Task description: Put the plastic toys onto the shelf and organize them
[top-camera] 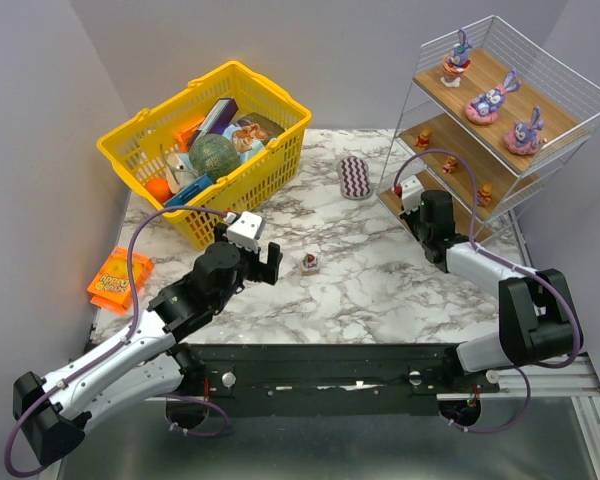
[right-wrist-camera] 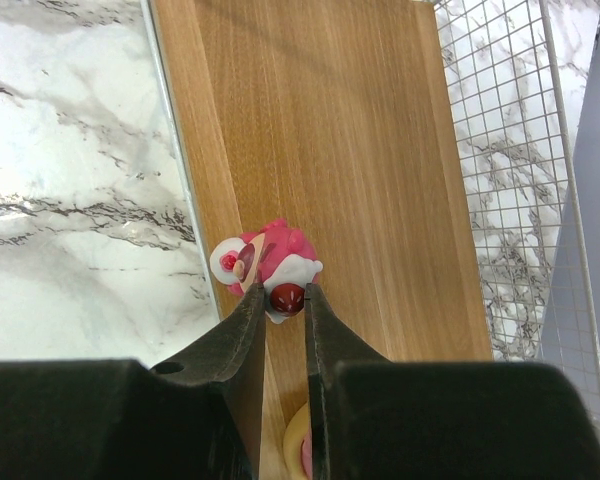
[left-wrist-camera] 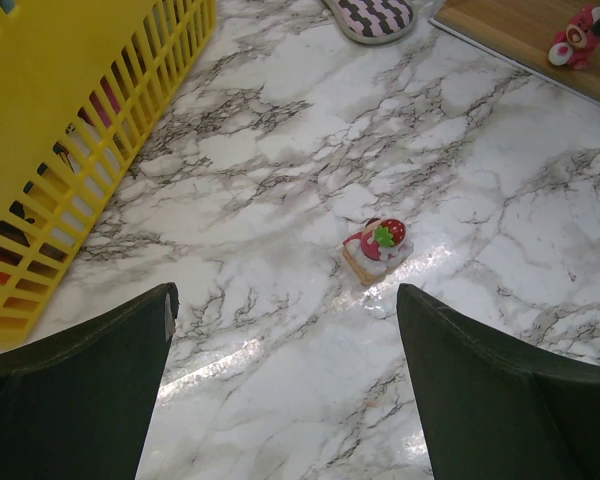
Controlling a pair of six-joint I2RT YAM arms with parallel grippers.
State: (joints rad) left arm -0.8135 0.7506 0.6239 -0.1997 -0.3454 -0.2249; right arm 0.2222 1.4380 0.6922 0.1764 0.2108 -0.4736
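Marble bench [top-camera: 380, 290]: R pincer [right-wrist-camera: 285, 295] pinching pink toy [right-wrist-camera: 280, 255] on low shelf board [right-wrist-camera: 360, 150]; L pincer [left-wrist-camera: 285, 300] wide open, empty, over strawberry toy [left-wrist-camera: 378, 248]. Prob light, hard, slick; grip body sides.

Counted three purple bunnies [top-camera: 488, 102], three orange bears [top-camera: 450, 166], two pink-red rounded toys [top-camera: 310, 263] for sure. Also one yellow basket [top-camera: 250, 185], one zigzag pad [top-camera: 355, 177], one orange packet [top-camera: 118, 280], one three-tier shelf [top-camera: 510, 75], one marble desk [top-camera: 380, 290].

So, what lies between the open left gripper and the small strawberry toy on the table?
Nothing: only bare marble table separates the left gripper from the strawberry toy. The left wrist view shows this plainly.
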